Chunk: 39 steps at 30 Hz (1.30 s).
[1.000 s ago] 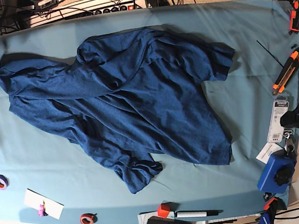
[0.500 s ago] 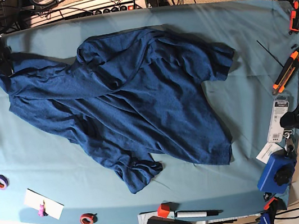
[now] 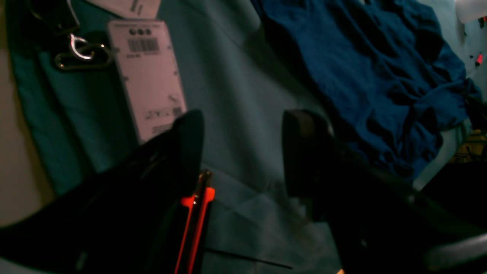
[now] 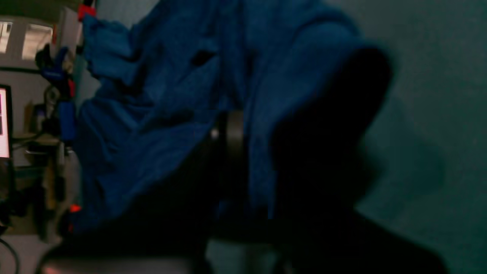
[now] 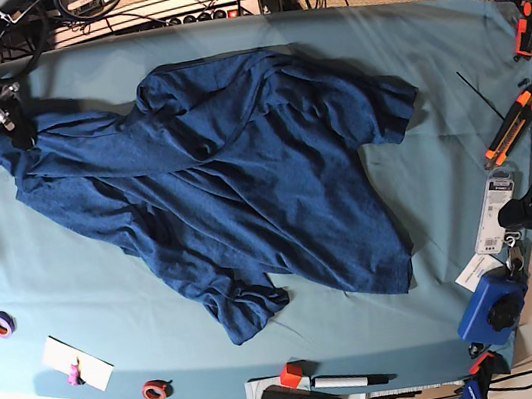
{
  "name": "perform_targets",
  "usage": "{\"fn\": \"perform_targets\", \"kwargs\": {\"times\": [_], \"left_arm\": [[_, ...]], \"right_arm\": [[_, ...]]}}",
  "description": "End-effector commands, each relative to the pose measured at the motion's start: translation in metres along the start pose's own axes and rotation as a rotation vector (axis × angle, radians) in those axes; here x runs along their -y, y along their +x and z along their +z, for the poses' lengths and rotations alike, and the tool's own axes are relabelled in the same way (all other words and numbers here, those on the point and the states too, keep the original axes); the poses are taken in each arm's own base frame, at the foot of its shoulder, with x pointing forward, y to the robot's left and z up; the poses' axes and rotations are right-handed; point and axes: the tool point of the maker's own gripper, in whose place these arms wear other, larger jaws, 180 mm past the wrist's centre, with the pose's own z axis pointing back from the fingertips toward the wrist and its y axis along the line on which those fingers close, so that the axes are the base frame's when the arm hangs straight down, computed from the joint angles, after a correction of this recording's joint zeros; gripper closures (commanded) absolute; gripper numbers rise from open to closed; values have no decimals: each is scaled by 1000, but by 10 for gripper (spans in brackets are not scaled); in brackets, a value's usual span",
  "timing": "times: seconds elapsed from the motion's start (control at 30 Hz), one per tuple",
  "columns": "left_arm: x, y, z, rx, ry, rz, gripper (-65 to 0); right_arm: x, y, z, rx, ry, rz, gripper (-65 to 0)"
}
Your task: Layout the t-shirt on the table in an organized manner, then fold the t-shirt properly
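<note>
The dark navy t-shirt (image 5: 243, 183) lies crumpled and spread across the middle of the table (image 5: 446, 59), which is draped in teal cloth. At the back left my right gripper (image 5: 13, 126) is shut on the shirt's far-left corner. In the right wrist view blue fabric (image 4: 152, 114) is pinched in the right gripper (image 4: 258, 152). My left gripper (image 5: 513, 214) hovers at the table's right edge, away from the shirt. In the left wrist view the left gripper (image 3: 243, 152) stands open over bare teal cloth, with the shirt (image 3: 373, 68) beyond it.
An orange utility knife (image 5: 512, 125), a white barcode tag (image 5: 496, 214), a blue device (image 5: 493, 310) and an orange clamp (image 5: 521, 17) line the right edge. Tape rolls (image 5: 2, 323), a white card (image 5: 77, 363) and a remote (image 5: 297, 397) lie along the front. Cables crowd the back edge.
My right gripper moved from the far-left corner toward the shirt and shut on its left corner, which shifted slightly. The left arm stayed still.
</note>
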Motion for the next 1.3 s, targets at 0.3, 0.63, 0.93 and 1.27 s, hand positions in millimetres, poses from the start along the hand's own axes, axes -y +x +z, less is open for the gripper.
{"fn": "perform_targets", "kwargs": {"times": [0.3, 0.63, 0.93, 1.27], "left_arm": [[15, -3, -15, 32, -72, 22, -315], [88, -44, -97, -32, -320, 101, -315], [124, -51, -125, -54, -414, 106, -315], [146, -77, -159, -171, -401, 42, -315]], "right_arm": [[15, 87, 35, 78, -127, 213, 0], [37, 101, 45, 76, -268, 209, 0], [51, 106, 55, 105, -338, 189, 0], [48, 107, 55, 112, -324, 184, 0]]}}
